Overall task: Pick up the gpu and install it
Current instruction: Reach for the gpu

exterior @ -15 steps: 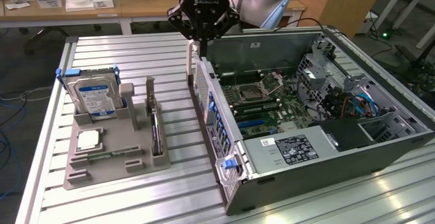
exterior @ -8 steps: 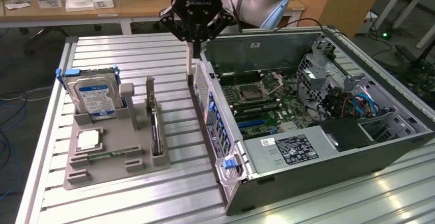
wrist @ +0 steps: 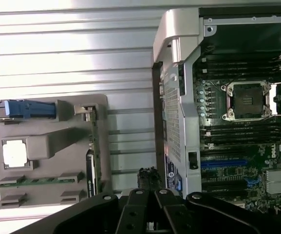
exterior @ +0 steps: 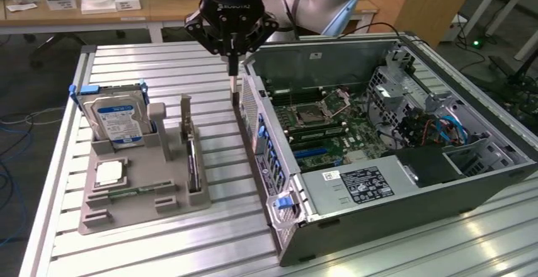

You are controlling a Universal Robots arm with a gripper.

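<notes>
Gpu (exterior: pixel 191 157) is standing edge-up in tray (exterior: pixel 126 209) slot for easy pinching; gripper (exterior: pixel 232 82), jaws together & empty, is hovering beside tray

One gpu (exterior: pixel 193 157), one hard drive (exterior: pixel 116 123), one chip (exterior: pixel 109 174), one case (exterior: pixel 395 217)

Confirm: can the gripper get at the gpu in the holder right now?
Probably yes. The gpu stands on edge in the gray holder, its top edge bare with nothing above it. The gripper hangs shut, off to the side by the computer case; it would need opening.
</notes>
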